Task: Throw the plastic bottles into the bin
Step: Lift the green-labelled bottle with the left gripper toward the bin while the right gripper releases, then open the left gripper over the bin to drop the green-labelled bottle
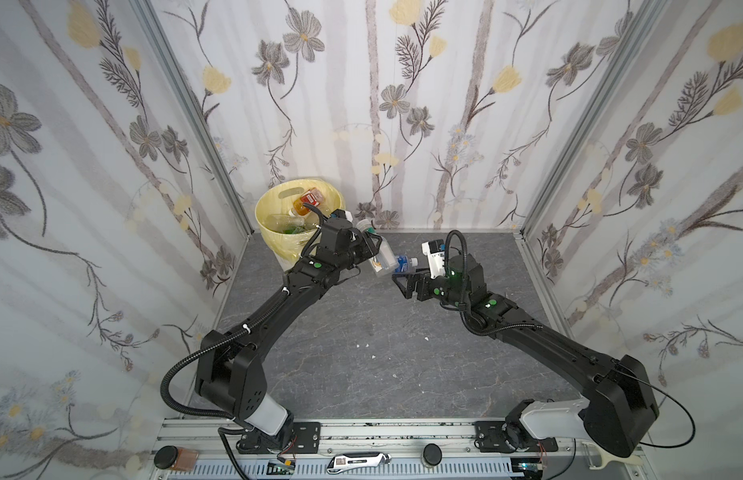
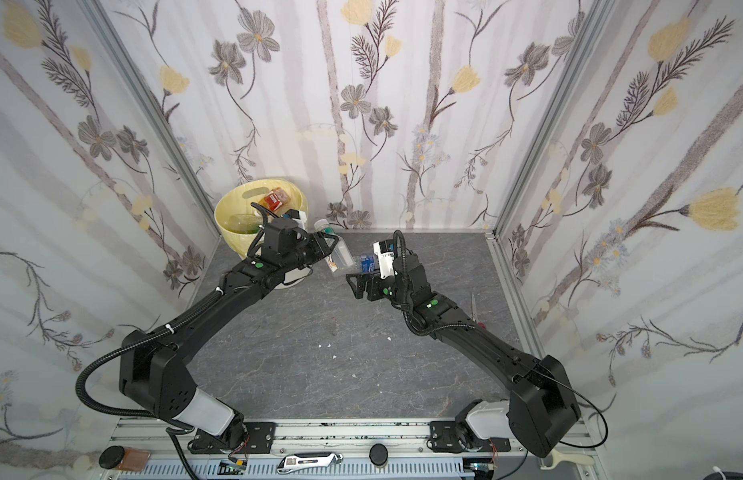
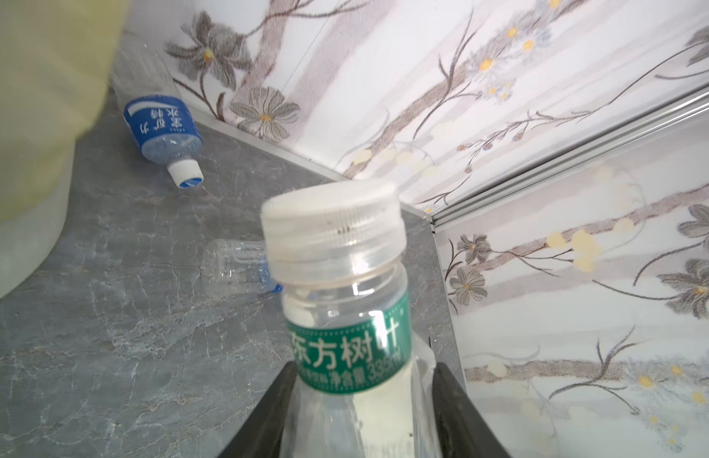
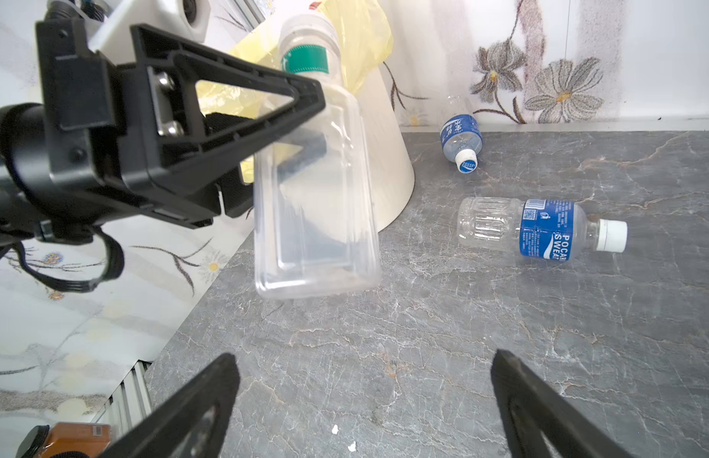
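Note:
My left gripper (image 1: 376, 247) is shut on a clear square plastic bottle (image 1: 380, 262) with a green label and white cap (image 3: 333, 222), held tilted in the air just right of the bin (image 1: 274, 208). The cream bin, lined in pale yellow, holds an orange-red labelled bottle (image 1: 309, 199) and green ones (image 1: 293, 227). My right gripper (image 1: 403, 284) stands open and empty just right of the held bottle. A blue-labelled bottle (image 4: 543, 232) lies on the table beyond it. Another blue-labelled bottle (image 4: 462, 138) lies by the back wall, next to the bin.
Grey stone-look table (image 1: 361, 374) walled by flowered panels on three sides. Small white scraps (image 1: 374, 356) lie mid-table. Scissors (image 2: 473, 307) lie beside the right arm. On the front rail are a utility knife (image 1: 357, 461), a brown jar (image 1: 174, 457) and a black knob (image 1: 431, 453).

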`<action>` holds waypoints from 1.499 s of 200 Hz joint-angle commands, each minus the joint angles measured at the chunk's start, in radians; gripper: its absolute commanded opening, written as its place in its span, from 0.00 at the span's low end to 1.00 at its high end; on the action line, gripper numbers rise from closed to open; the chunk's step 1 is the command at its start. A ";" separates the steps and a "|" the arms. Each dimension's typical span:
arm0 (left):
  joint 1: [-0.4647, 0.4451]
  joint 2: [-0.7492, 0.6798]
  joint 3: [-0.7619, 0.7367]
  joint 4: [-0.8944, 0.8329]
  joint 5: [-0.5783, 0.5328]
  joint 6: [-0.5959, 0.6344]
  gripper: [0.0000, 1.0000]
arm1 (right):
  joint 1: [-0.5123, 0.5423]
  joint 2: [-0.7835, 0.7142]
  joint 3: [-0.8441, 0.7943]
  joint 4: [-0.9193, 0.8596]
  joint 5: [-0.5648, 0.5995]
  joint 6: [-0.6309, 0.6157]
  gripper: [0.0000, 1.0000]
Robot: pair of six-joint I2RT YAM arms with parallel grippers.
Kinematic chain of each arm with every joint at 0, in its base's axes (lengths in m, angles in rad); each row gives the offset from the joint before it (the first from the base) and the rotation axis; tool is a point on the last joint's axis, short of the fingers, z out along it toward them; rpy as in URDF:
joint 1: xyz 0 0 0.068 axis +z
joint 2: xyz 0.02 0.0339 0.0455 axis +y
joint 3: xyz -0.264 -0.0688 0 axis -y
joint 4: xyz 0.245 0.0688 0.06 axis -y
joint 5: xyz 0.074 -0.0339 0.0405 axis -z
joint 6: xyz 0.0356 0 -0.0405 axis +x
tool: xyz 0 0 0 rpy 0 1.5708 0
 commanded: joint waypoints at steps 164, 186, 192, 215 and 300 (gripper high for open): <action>0.347 -0.118 0.450 0.009 -0.129 0.114 0.47 | 0.179 0.232 0.474 0.001 0.055 -0.133 1.00; 0.365 -0.070 0.567 0.008 -0.148 0.106 0.47 | 0.178 0.226 0.450 0.005 0.061 -0.125 1.00; 0.367 -0.053 0.590 0.009 -0.147 0.102 0.47 | 0.179 0.226 0.443 0.005 0.063 -0.123 1.00; 0.388 0.027 0.598 0.005 -0.168 0.102 0.48 | 0.179 0.226 0.420 0.012 0.062 -0.107 1.00; 0.434 0.052 0.599 -0.190 0.014 0.024 1.00 | 0.178 0.227 0.360 0.049 0.051 -0.060 1.00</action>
